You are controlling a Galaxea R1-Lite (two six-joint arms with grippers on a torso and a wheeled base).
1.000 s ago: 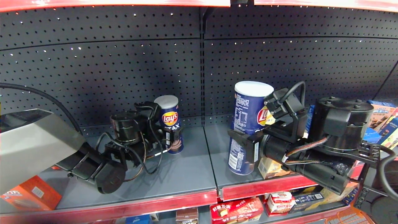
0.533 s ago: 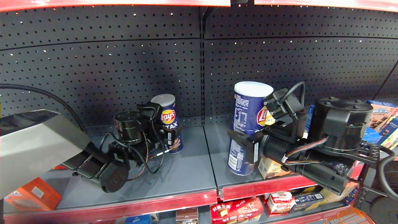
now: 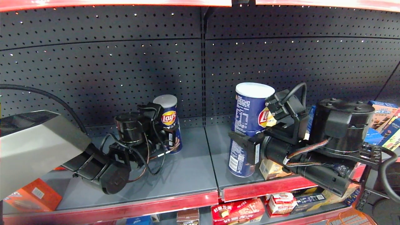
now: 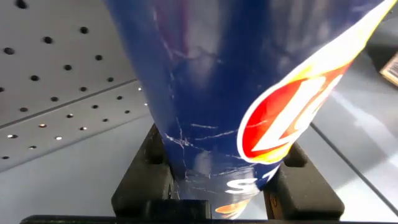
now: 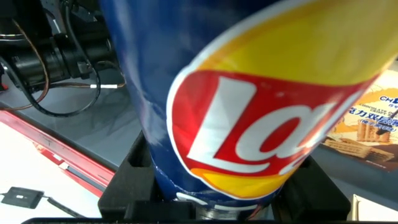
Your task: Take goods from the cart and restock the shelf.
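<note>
Two blue chip cans with white lids are on the grey shelf (image 3: 187, 175). The left can (image 3: 170, 120) stands near the pegboard back wall, almost upright, and my left gripper (image 3: 171, 137) is shut on its lower half. In the left wrist view the can (image 4: 211, 93) sits between both black fingers (image 4: 143, 183). The right can (image 3: 248, 125) leans slightly near the shelf's front edge, with my right gripper (image 3: 247, 147) shut around its lower part. In the right wrist view this can (image 5: 249, 93) is clamped between the pads (image 5: 127, 180). Whether its base touches the shelf is unclear.
An orange box (image 3: 31, 193) lies at the shelf's front left. Snack boxes (image 3: 384, 122) are stacked at the right, and a small yellow box (image 3: 272, 168) sits under my right arm. Red packs (image 3: 237, 211) fill the lower shelf. Bare shelf lies between the cans.
My left arm has pushed a little deeper and rightward with its can, which tilted and then stood straighter. The right can has hardly moved.
</note>
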